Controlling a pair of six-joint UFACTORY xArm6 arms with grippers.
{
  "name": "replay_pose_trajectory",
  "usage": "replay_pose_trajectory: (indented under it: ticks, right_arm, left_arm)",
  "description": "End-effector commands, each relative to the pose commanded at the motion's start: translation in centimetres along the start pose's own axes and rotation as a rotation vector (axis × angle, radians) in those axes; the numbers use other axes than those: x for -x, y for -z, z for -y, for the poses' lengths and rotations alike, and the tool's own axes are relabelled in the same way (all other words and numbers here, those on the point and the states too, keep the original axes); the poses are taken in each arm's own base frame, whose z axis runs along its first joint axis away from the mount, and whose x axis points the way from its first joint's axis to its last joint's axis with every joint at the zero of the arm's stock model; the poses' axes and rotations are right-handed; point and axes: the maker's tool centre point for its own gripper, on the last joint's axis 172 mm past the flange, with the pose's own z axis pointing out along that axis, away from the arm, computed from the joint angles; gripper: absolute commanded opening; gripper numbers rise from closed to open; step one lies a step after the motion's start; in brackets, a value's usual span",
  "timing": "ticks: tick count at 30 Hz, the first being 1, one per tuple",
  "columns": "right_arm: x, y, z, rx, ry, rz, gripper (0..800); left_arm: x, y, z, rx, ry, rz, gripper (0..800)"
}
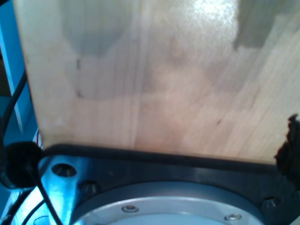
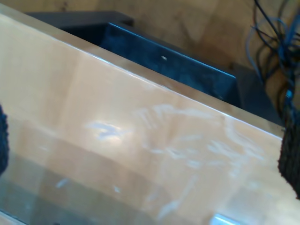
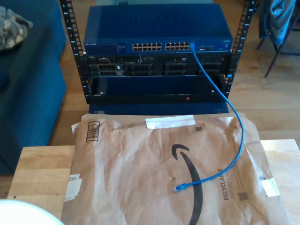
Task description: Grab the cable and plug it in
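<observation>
Paper envelope [image 3: 140, 178] lies on the counter [image 3: 37, 168]. Rack [image 3: 157, 56] stands behind the counter. The cable [image 3: 234, 117] runs from a port at the exterior view's right of the rack to its free plug [image 3: 178, 188] on the envelope.

A pale wooden tabletop [image 2: 140, 140] slants across the second wrist view, glossy with light streaks. Beyond its far edge sits a dark blue box [image 2: 178, 65] on a wooden floor [image 2: 197, 28]. Thin dark and blue wires [image 2: 274, 42] hang tangled nearby. Rough black fingertips [image 2: 289, 159] of my second gripper show at the frame's sides, apart with only tabletop between them.
</observation>
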Motion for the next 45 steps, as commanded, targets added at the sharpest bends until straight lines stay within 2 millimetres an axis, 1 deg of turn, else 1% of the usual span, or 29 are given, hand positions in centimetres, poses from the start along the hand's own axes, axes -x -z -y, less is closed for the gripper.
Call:
replay_pose_trajectory:
  ticks: [2, 8, 12, 16, 22, 24, 26, 28, 30, 34, 40, 43, 45]
  right_arm:
    - [1.0, -0.7, -1.9, 0.018, -0.044, 0.021, 798]
    - [4.0, -3.6, -4.2, 0.064, -0.065, 0.099, 798]
    - [6.7, -6.0, -5.3, 0.057, -0.116, 0.168, 796]
    - [8.5, -7.7, -6.2, 0.049, -0.163, 0.210, 796]
    - [11.5, -10.2, -6.7, 0.036, -0.204, 0.276, 793]
    - [11.5, -10.2, -6.9, 0.034, -0.211, 0.278, 791]
    - [11.5, -10.2, -6.9, 0.033, -0.214, 0.279, 768]
    - [11.5, -10.2, -6.9, 0.033, -0.219, 0.279, 771]
    - [11.0, -10.4, -7.2, 0.038, -0.217, 0.258, 780]
    - [10.5, -12.4, -7.8, 0.051, -0.220, 0.200, 787]
    - [10.7, -14.9, -8.3, 0.058, -0.225, 0.149, 794]
    - [10.4, -15.5, -8.5, 0.062, -0.230, 0.118, 799]
    - [10.5, -15.8, -8.4, 0.060, -0.232, 0.121, 799]
  left_arm:
    - [0.0, 0.0, 0.0, 0.000, 0.000, 0.000, 800]
    - [0.0, 0.0, 0.0, 0.000, 0.000, 0.000, 800]
    - [0.0, 0.0, 0.0, 0.000, 0.000, 0.000, 800]
    - [0.0, 0.0, 0.0, 0.000, 0.000, 0.000, 800]
    - [0.0, 0.0, 0.0, 0.000, 0.000, 0.000, 800]
    - [0.0, 0.0, 0.0, 0.000, 0.000, 0.000, 800]
    - [0.0, 0.0, 0.0, 0.000, 0.000, 0.000, 800]
    - [0.0, 0.0, 0.0, 0.000, 0.000, 0.000, 800]
    - [0.0, 0.0, 0.0, 0.000, 0.000, 0.000, 800]
    - [0.0, 0.0, 0.0, 0.000, 0.000, 0.000, 800]
    - [0.0, 0.0, 0.0, 0.000, 0.000, 0.000, 800]
    - [0.0, 0.0, 0.0, 0.000, 0.000, 0.000, 800]
    - [0.0, 0.0, 0.0, 0.000, 0.000, 0.000, 800]
